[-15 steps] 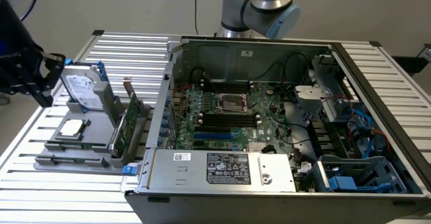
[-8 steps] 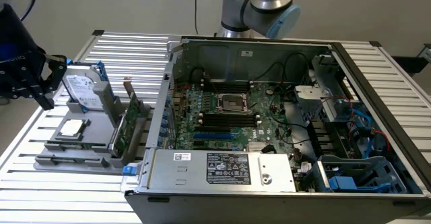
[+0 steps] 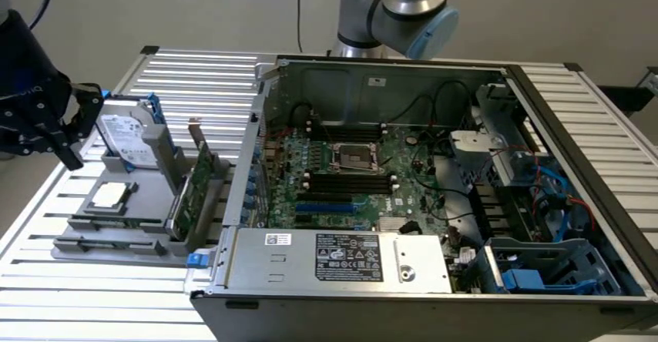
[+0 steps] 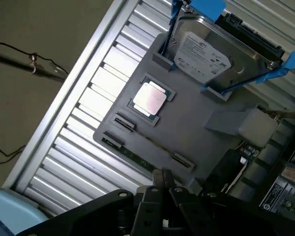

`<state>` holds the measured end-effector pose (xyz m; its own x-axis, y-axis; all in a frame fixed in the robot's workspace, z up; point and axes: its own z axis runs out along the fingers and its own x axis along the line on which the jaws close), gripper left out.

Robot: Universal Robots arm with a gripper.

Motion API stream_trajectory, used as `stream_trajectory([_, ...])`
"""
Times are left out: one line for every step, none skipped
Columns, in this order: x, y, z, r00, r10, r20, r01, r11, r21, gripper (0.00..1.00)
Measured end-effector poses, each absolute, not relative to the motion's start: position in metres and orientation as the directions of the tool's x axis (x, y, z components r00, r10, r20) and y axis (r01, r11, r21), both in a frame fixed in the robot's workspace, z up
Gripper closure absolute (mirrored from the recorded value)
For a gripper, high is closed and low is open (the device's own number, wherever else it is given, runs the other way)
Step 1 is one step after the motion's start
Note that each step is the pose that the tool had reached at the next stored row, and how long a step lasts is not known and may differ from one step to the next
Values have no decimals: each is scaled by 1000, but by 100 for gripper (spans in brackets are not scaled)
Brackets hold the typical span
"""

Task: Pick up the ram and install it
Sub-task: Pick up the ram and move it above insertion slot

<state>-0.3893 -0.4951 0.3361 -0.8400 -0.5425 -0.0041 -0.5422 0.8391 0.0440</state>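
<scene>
Gripper (image 4: pixel 162 179): fingers pressed together, nothing pinched.
Ram (image 4: pixel 132 154): lies along the grey tray's (image 4: pixel 201 105) outer edge, past the CPU (image 4: pixel 149 98).
Bearing: in the exterior view, ram about 5 o'clock from gripper, not touching.
Long axis: roughly 9-to-3 o'clock there.

No word or number can be made out for certain. The hard drive (image 3: pixel 125 130), just outside the computer case (image 3: pixel 391 76) on the exterior view's left, carries a white label (image 4: pixel 201 53) with rows of fine print and small marks, too small to read. The power supply (image 3: pixel 421 269) at the case's front edge bears a small white sticker (image 3: pixel 277 239) and a dark sticker (image 3: pixel 350 259) with certification-style symbols, also unreadable. The ram (image 4: pixel 130 153), outside the case near the drive, shows no legible print.
</scene>
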Motion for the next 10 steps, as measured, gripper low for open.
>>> stream_trajectory([-389, -495, 336, -830, -557, -4, -557, 829, 44, 89])
stream_trajectory([-389, -495, 335, -820, -573, -4, -572, 819, 44, 89])
stream_trajectory([-389, -495, 335, -809, -588, -4, -587, 808, 44, 89])
stream_trajectory([-389, -495, 335, -799, -601, -4, -601, 798, 44, 89])
stream_trajectory([-389, -495, 334, -788, -616, -4, -615, 787, 44, 89])
stream_trajectory([-389, -495, 334, -777, -630, -4, -629, 776, 44, 89])
stream_trajectory([-389, -495, 334, -764, -645, -4, -644, 763, 44, 89])
stream_trajectory([-389, -495, 333, -752, -659, -4, -658, 752, 44, 89])
stream_trajectory([-389, -495, 333, -741, -671, -4, -671, 740, 44, 89])
stream_trajectory([-389, -495, 333, -729, -685, -4, -684, 728, 44, 89])
